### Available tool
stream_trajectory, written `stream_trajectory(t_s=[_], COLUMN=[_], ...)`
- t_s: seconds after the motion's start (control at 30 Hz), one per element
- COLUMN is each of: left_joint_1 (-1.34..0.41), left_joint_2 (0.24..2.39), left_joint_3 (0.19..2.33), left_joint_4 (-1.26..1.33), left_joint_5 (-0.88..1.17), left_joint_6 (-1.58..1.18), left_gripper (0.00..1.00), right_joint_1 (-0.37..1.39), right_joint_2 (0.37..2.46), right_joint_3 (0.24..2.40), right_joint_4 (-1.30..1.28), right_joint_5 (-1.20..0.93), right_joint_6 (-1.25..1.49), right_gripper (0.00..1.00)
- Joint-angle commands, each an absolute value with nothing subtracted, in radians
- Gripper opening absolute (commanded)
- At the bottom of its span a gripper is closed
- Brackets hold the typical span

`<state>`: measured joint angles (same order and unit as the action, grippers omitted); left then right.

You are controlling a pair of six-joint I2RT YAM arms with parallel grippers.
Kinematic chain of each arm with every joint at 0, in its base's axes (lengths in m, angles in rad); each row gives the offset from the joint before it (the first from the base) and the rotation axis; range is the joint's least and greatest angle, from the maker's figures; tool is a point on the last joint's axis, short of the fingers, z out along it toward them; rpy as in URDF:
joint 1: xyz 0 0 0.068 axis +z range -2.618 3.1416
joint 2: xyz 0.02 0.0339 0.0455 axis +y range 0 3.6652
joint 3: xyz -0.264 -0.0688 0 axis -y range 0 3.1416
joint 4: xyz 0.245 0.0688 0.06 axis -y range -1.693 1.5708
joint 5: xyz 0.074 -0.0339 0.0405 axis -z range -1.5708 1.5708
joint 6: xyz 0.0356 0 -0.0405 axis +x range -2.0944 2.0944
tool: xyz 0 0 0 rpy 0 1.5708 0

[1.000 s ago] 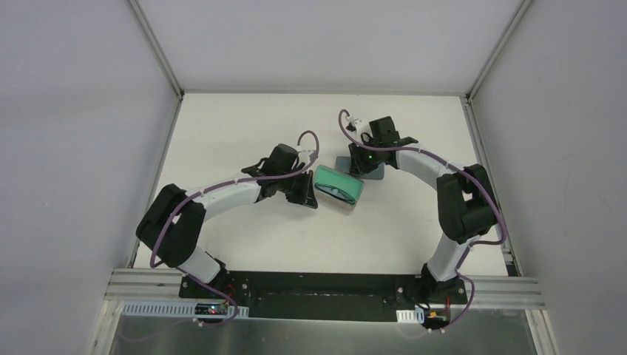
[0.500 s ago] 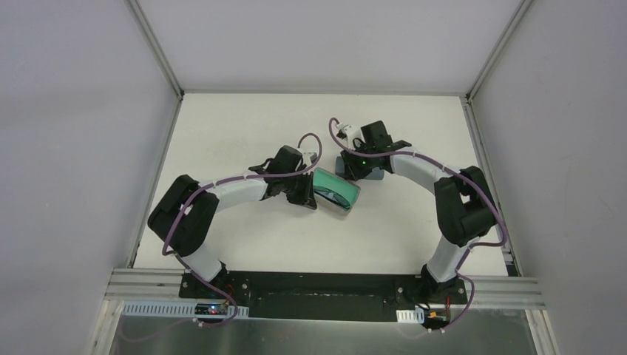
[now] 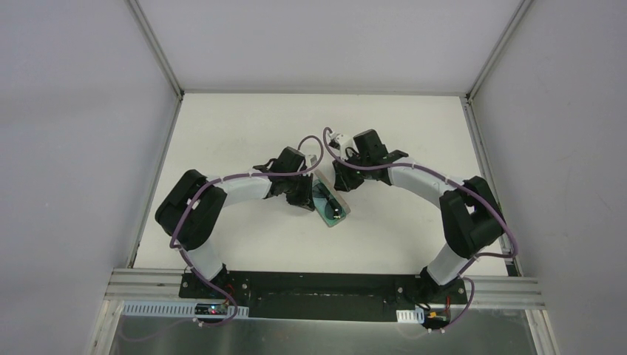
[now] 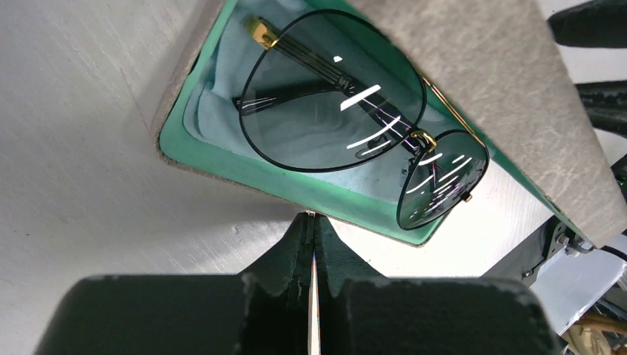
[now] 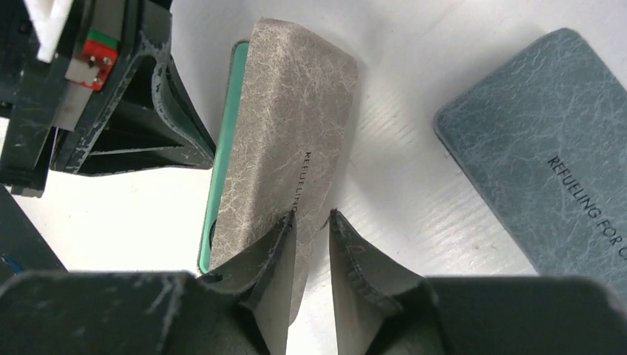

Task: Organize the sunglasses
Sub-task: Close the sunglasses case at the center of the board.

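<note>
Left gripper was clenched shut, with its tips against the near green rim of the beige case. I could not tell if it pinched that rim. Just beyond, the sunglasses lay folded inside the case on its pale lining, lenses up.

The lid stood partly open, slanting over them. Right gripper had its jaws a narrow gap apart over the lid's outer face, with nothing visibly pinched. The blue case lay closed on the desk just beside the beige one.
</note>
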<state>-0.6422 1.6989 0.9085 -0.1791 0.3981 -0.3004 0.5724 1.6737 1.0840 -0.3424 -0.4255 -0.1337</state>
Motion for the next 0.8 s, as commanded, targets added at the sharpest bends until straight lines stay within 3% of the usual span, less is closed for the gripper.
stream_trajectory(t_s=[0.0, 0.77], left_joint_1=[-0.652, -0.65], left_joint_2=[1.701, 1.695], left_joint_3=[0.959, 0.912], left_joint_4=[-0.066, -0.002], left_joint_5=[0.409, 0.439], left_joint_6=[-0.34, -0.365], left_gripper=[0.0, 0.0], right_joint_1=[0.63, 0.752], right_joint_2=[1.608, 1.585], right_joint_3=[1.034, 0.941], right_joint_4=[-0.316, -0.243], right_joint_5=[-0.461, -0.308], right_joint_6=[-0.069, 0.05], right_gripper=[0.27, 0.25])
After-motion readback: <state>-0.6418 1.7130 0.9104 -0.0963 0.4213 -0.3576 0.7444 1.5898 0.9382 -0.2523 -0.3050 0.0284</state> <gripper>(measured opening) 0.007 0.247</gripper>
